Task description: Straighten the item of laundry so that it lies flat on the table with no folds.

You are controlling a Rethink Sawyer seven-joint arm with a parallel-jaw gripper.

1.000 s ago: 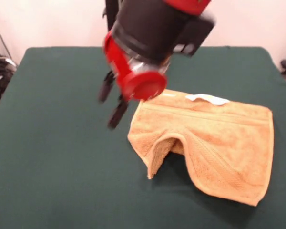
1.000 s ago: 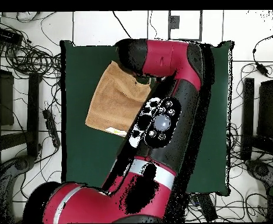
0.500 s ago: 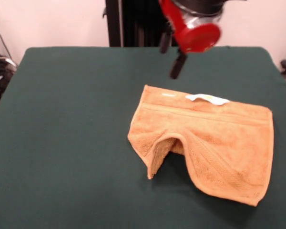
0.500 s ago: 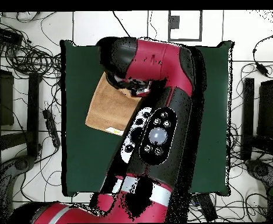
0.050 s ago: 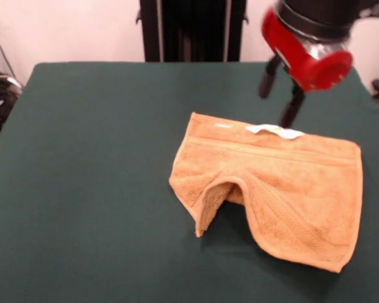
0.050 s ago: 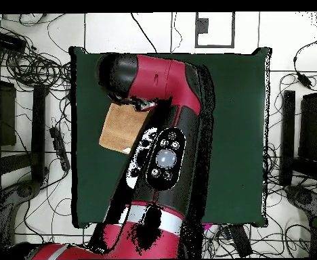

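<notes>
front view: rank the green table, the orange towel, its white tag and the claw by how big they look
1. Dark green cloth-covered table
2. Orange-tan terry towel
3. Black two-fingered claw, open; it hangs above the table, so its look is unsure
4. Small white tag

A robotics lab: green-clothed table (image 6: 236,135) ringed by tangled cables (image 6: 32,68) and equipment racks (image 6: 9,135) on a tiled floor.

**Pale walls, tiled floor, cables on every side**

A plain off-white wall (image 5: 69,28) stands behind the work area, evenly lit with no hard shadows. A dark upright column (image 5: 191,30) rises against it. Seen from above, the floor (image 6: 107,30) is light tile with dark seams. Tangled black cables (image 6: 32,64) sprawl over it, and dark equipment stands (image 6: 288,139) sit along both sides.
</notes>
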